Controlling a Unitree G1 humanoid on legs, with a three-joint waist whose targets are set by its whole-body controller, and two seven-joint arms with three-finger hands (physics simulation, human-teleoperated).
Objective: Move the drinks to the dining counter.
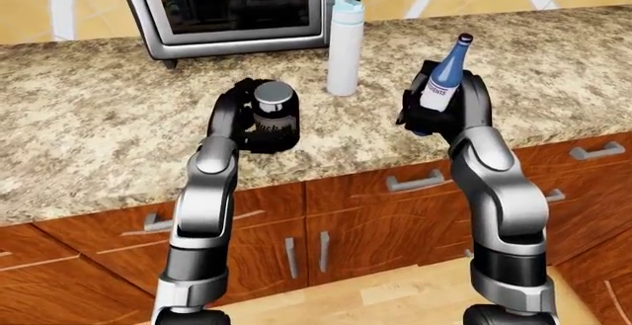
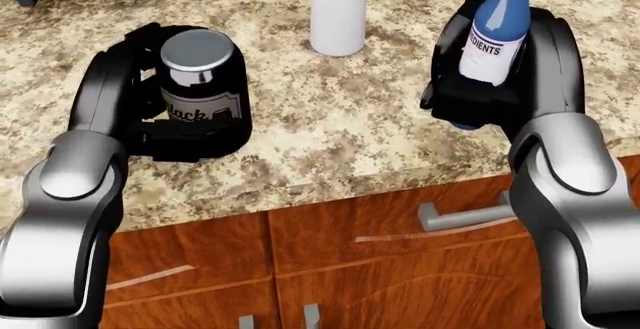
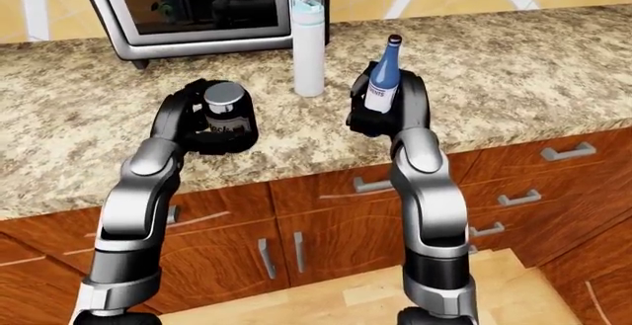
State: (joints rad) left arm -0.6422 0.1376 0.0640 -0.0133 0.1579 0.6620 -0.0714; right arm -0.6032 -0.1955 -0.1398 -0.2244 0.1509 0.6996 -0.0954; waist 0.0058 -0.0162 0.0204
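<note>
A black beer can [image 2: 203,74] with a silver top stands upright on the granite counter [image 2: 340,119], left of centre in the head view. My left hand [image 2: 170,130] wraps it from the left, fingers curled across its lower part. A blue bottle [image 2: 497,25] with a white label sits upright in my right hand [image 2: 470,93], which is shut on its body. The bottle's base shows just below the fingers; I cannot tell whether it touches the counter.
A tall white water bottle [image 1: 344,43] stands on the counter between the two hands, with a steel microwave [image 1: 242,6] beyond it. Wooden cabinet doors and drawers with metal handles [image 2: 465,213] run below the counter edge.
</note>
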